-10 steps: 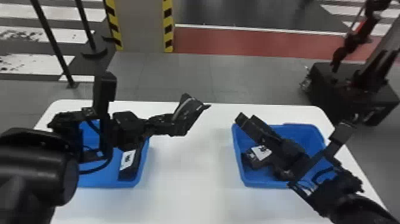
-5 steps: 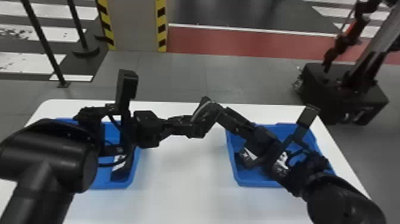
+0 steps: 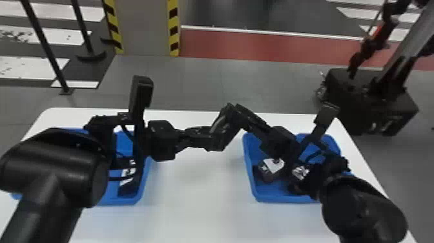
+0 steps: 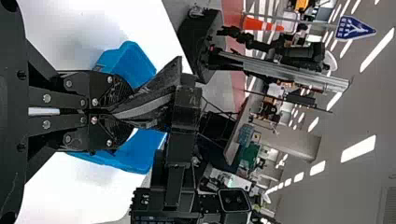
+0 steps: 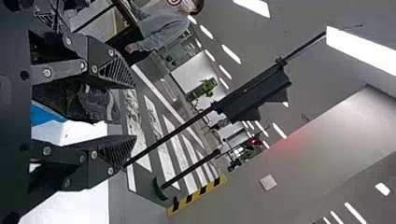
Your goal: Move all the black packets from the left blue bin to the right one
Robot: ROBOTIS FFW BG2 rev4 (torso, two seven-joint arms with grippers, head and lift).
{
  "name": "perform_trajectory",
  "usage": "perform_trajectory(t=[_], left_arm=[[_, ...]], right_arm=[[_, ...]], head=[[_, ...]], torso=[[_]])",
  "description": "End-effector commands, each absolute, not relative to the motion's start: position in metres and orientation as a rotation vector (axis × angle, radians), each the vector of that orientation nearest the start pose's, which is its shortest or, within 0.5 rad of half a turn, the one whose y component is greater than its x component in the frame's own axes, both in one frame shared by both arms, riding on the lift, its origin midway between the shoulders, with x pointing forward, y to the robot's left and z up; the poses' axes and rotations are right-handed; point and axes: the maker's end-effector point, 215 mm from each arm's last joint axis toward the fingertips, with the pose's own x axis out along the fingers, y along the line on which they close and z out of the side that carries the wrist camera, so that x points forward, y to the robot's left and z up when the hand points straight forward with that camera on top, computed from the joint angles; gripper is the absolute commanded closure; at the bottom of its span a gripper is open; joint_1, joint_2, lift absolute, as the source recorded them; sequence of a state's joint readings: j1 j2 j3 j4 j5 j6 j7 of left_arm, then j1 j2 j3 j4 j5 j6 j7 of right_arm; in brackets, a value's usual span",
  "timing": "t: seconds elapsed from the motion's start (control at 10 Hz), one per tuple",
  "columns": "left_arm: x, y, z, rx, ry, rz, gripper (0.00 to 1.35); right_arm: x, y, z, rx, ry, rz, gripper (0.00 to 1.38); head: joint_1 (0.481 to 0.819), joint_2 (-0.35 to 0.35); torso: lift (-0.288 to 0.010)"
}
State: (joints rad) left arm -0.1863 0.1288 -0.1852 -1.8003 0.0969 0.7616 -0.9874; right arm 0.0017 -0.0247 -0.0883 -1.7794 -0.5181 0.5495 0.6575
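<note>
Left gripper (image 3: 190,137) over the white table (image 3: 200,200), between the two bins; fingers brought together on one end of a black packet (image 3: 217,129), the rest of which sticks out toward the right gripper (image 3: 239,112); the packet is tilted, held up off the table, with a grey stripe along it.

Left wrist view: left gripper (image 4: 127,112) pinching the packet's near end, fingers close together, right gripper crossing at the packet's far end.

Right wrist view: right gripper (image 5: 131,112) partly closed and closing, a gap still between its fingers, packet seen in that gap; can't tell whether either finger touches it; not closed on anything.

Left blue bin (image 3: 140,194) is under the left arm (image 3: 55,164); another black packet with a white label (image 3: 128,184) lies in it against the side nearer the right bin, partly covered by the arm; right blue bin (image 3: 250,171) is under the right arm (image 3: 361,206); a dark packet with a white label (image 3: 272,165) lies inside; a second labelled packet (image 3: 300,173) looks to be just beside it, though the right arm hides much of that spot.

Behind the table: striped pillar (image 3: 148,26) and a black wheeled base (image 3: 371,106) on the grey floor (image 3: 206,77).
</note>
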Motion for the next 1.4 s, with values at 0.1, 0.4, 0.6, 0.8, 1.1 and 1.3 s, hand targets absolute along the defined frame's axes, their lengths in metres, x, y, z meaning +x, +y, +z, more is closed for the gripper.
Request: perform_trajectory(t=[0.1,0.4,0.6,0.8,1.1,1.3], left_arm=[[0.502,0.007,-0.312,-0.079,0.374,-1.133,1.21],[0.508,0.008,-0.306,-0.077,0.356,-1.12,1.21],[0.507,0.01,-0.316,-0.122,0.369,-1.077,0.87],[0.503,0.026,-0.34,-0.175,0.412,-1.018,0.12],[0.497,0.058,-0.352,-0.231,0.366,-0.949,0.14],[0.481,0.101,-0.352,-0.239,0.343,-0.848,0.14]], right_arm=[[0.53,-0.094,-0.295,0.586,0.137,0.763,1.29],[0.526,-0.091,-0.296,0.597,0.124,0.767,1.29],[0.529,-0.095,-0.289,0.616,0.089,0.76,1.29],[0.544,-0.127,-0.281,0.614,0.042,0.688,1.29],[0.562,-0.204,-0.286,0.59,-0.001,0.532,1.29],[0.563,-0.251,-0.323,0.579,0.047,0.417,1.29]], head=[[0.695,-0.102],[0.695,-0.088],[0.695,-0.088],[0.695,-0.09],[0.695,-0.122],[0.695,-0.148]], torso=[[-0.11],[-0.11],[-0.11],[-0.11],[-0.11],[-0.11]])
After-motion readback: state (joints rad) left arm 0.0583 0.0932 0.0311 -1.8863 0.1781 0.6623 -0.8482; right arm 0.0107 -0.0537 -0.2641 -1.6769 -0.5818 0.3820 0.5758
